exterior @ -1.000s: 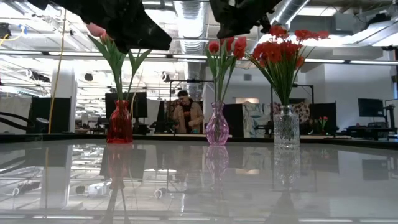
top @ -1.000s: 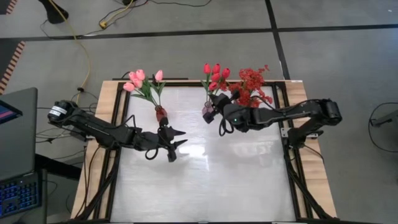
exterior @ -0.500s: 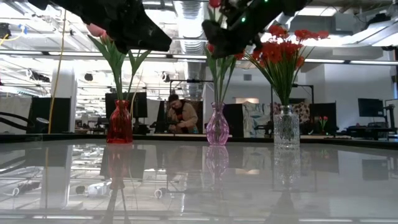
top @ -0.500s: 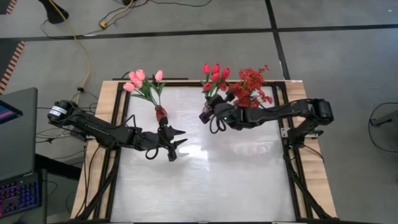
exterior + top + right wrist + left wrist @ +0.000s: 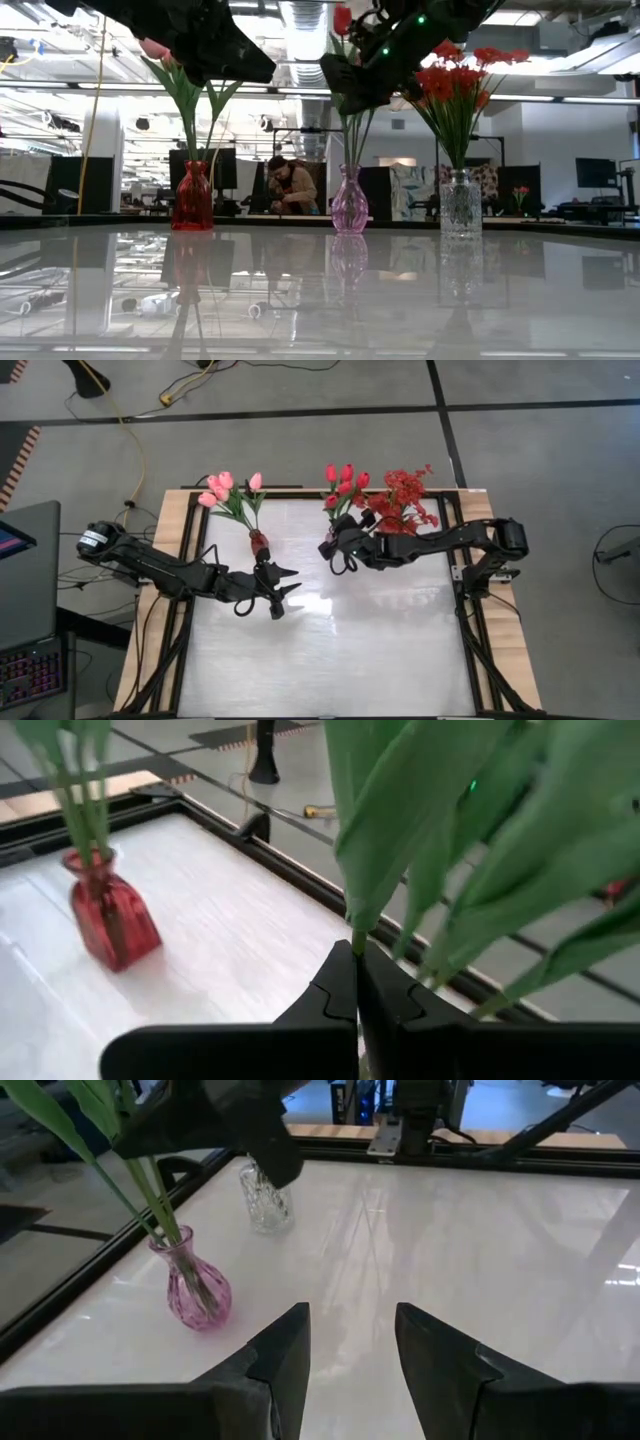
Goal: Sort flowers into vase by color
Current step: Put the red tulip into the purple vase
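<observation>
Almost all the flowers are sorted. Three vases stand in a row near the far edge of the table (image 5: 330, 650). The red vase (image 5: 193, 197) holds the pale pink tulips (image 5: 225, 490). The pink vase (image 5: 349, 201) in the middle holds the red tulips (image 5: 344, 480). The clear vase (image 5: 460, 204), nearest the far right corner, holds the small red blossoms (image 5: 405, 500). No flowers lie loose on the table.

The right claw (image 5: 356, 982) is pressed tight on a thin green stem (image 5: 357, 942) among the red tulip leaves, above the pink vase. I think it is tucking in one last flower.

The left claw (image 5: 350, 1345) is spread apart and holds nothing. It hangs over the table beside the red vase.
</observation>
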Robot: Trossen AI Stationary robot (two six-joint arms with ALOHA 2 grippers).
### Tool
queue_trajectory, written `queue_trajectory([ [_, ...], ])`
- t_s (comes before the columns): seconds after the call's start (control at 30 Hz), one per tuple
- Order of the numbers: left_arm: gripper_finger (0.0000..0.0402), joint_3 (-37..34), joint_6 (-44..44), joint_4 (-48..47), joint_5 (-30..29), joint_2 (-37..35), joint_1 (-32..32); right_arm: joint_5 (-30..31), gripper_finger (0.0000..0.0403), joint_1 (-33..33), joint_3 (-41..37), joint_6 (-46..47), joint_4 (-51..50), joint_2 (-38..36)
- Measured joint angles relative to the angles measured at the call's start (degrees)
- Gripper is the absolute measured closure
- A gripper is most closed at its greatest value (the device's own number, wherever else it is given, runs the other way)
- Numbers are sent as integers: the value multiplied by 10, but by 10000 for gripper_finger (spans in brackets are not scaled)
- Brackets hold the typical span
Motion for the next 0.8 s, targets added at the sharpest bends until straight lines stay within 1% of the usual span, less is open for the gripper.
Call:
queue_trajectory([
  [0.13,265,0,0,0,0,0,0,-5,380,-8,0,40,-16,0],
  [0.27,265,0,0,0,0,0,0,-27,380,-16,0,63,-34,0],
  [0.47,265,0,0,0,3,0,0,-28,374,-19,0,64,-46,0],
  [0.8,265,0,0,0,9,0,0,-28,344,-17,0,56,-49,0],
])
